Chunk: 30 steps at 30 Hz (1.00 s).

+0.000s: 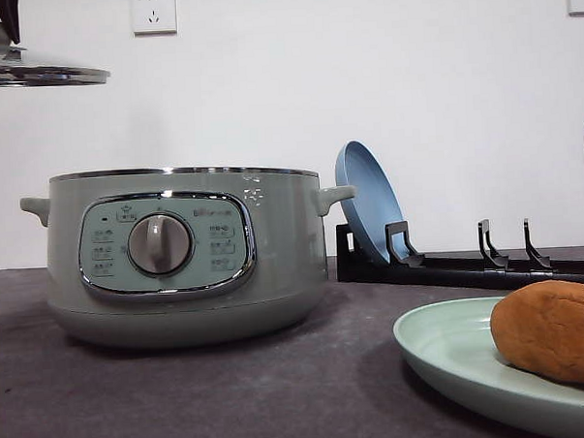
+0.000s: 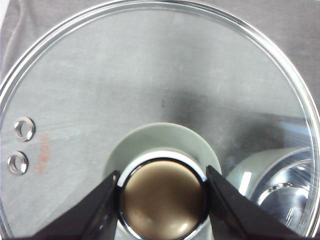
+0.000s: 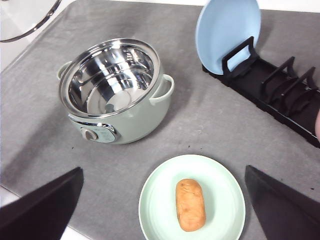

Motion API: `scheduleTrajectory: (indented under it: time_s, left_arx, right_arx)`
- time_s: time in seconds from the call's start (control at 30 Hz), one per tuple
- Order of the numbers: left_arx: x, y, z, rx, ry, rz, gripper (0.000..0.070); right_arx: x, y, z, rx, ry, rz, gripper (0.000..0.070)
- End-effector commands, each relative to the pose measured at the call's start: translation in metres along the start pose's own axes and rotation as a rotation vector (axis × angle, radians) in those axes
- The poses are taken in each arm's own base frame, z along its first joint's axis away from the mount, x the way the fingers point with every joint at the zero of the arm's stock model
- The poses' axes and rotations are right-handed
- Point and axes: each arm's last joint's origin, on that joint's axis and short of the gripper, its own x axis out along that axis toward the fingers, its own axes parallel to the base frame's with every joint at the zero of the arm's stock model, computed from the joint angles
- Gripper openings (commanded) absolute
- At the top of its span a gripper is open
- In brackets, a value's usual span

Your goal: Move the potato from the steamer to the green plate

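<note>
The potato (image 3: 190,204) is laid on the green plate (image 3: 155,200); the wide-open, empty right hand (image 3: 162,200) should be raised straight, while the glass lid (image 2: 150,90) is gripped by the knob (image 2: 163,197) in the left hand (image 2: 162,200).

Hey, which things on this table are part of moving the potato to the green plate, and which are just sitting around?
Part of the job:
potato, lying on the green plate
steamer, open
glass lid, its knob gripped by the left hand
right hand, open above the plate

Just sitting around:
blue plate, standing in the black rack
</note>
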Motion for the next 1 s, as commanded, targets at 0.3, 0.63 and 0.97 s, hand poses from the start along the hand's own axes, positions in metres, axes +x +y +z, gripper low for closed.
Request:
scheduleTrajectory:
  time_s: [0.3, 0.63, 0.97]
  left_arx:
    - [-0.024, -0.054, -0.010, 0.096, -0.026, -0.117, 0.0000]
    - [-0.030, -0.117, -0.031, 0.252, 0.008, -0.239, 0.0000]
    - [-0.020, -0.146, -0.046, 0.337, 0.061, -0.276, 0.0000]
  right_arx:
    - [-0.003, 0.001, 0.003, 0.004, -0.028, -0.007, 0.0655]
    - [-0.003, 0.000, 0.006, 0.002, -0.065, -0.044, 0.0655]
    - [-0.003, 0.001, 0.008, 0.001, -0.085, -0.039, 0.0656]
